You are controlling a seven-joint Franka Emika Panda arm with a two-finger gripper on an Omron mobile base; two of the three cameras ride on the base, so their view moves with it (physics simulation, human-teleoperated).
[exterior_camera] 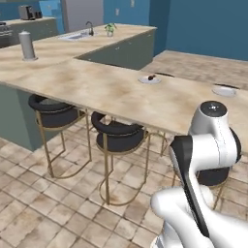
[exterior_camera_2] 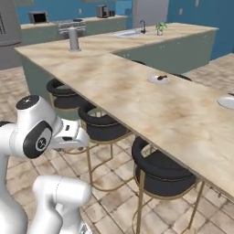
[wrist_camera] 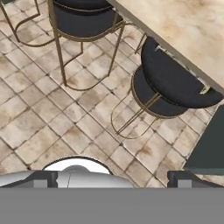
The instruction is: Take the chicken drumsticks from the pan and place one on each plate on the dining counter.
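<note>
Beige dining counter [exterior_camera: 121, 92] in left base view carries two white plates: one [exterior_camera: 149, 79] with a drumstick [exterior_camera: 151, 77], the other [exterior_camera: 224, 90] bare. Right base view: same plates [exterior_camera_2: 158, 79] [exterior_camera_2: 227, 101], well apart. Hand view: gripper [wrist_camera: 113, 178] fingers spread wide, empty, above floor tiles; stool [wrist_camera: 175, 85] ahead of it.

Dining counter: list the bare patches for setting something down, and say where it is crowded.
The dining counter is bare from its near edge above the stools back to the two plates. The stretch between the plate holding a drumstick and the empty plate is free too. The far worktop is busier, around the canister and sink.
</note>
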